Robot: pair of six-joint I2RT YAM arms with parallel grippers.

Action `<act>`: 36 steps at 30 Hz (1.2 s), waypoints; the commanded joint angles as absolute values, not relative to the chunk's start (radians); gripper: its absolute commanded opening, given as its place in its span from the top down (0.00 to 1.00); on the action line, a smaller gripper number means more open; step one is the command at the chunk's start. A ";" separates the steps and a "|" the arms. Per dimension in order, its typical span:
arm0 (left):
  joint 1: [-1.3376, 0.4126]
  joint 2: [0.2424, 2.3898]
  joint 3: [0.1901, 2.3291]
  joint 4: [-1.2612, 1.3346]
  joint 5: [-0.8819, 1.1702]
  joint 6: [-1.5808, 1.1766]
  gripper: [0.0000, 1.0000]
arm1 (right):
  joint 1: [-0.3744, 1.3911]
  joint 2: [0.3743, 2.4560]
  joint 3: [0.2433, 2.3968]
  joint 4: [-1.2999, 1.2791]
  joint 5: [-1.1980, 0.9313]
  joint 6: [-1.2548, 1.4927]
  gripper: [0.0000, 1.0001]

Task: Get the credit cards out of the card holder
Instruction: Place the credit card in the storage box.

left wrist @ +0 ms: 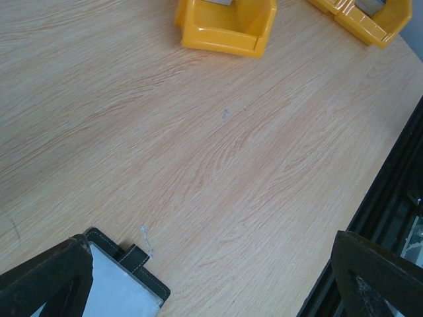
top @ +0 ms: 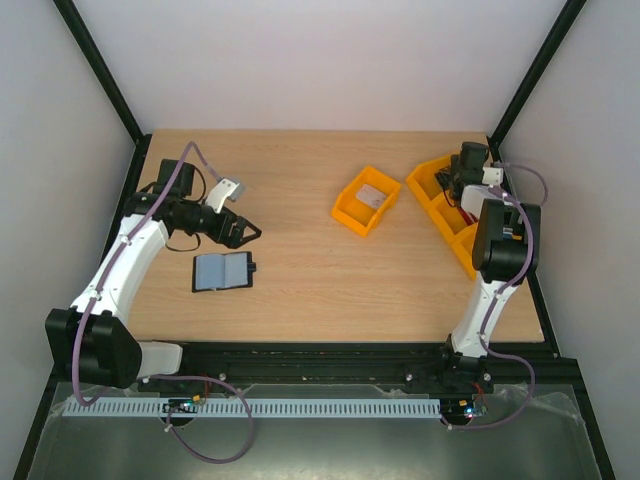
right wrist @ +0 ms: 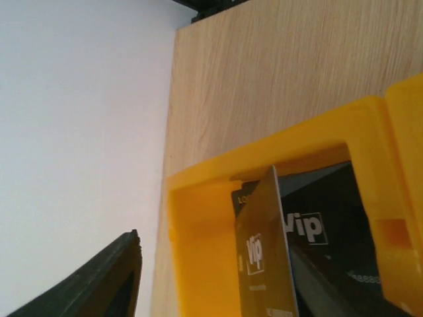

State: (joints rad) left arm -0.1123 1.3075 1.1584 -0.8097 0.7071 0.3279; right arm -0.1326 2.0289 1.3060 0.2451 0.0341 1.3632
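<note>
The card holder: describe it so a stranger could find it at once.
On the left half of the wooden table, just nearer than the left pincer, the card holder lies flat and opened. It is black with pale blue-grey pockets and a small tab on its right edge, unlike the orange trays across the table.

Top external: fixed, high behind the arm bases (top: 465, 355), facing down and far; takes in the whole wooden table (top: 320, 290). Widest view.
Left wrist: low over the table's left half, facing right and far. Shares with top view: card holder (left wrist: 122, 294), middle orange tray (left wrist: 225, 30).
Right wrist: very near the far-right orange tray (right wrist: 198, 244), white wall (right wrist: 79, 132) behind. Shares that tray with both others.
</note>
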 commanded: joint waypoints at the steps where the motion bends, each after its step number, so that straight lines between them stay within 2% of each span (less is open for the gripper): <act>1: -0.107 1.303 1.162 -0.841 0.733 0.343 0.01 | -0.140 1.973 1.355 0.190 0.086 1.300 0.40; 7: -0.107 1.300 1.166 -0.851 0.743 0.347 0.01 | -0.140 1.929 1.417 0.100 0.177 1.213 0.27; 13: -0.107 1.299 1.166 -0.852 0.746 0.350 0.01 | -0.140 1.906 1.468 0.059 0.204 1.109 0.24; 19: -0.107 1.298 1.164 -0.852 0.747 0.351 0.01 | -0.140 1.899 1.492 0.046 0.189 1.042 0.25; 22: -0.107 1.296 1.162 -0.853 0.747 0.353 0.01 | -0.140 1.931 1.564 0.013 0.141 0.910 0.27; 28: -0.107 1.295 1.157 -0.853 0.745 0.357 0.01 | -0.156 2.055 1.804 -0.307 0.125 0.651 0.29; 36: -0.107 1.297 1.152 -0.854 0.748 0.356 0.01 | -0.267 2.114 1.832 -0.444 -0.134 0.514 0.35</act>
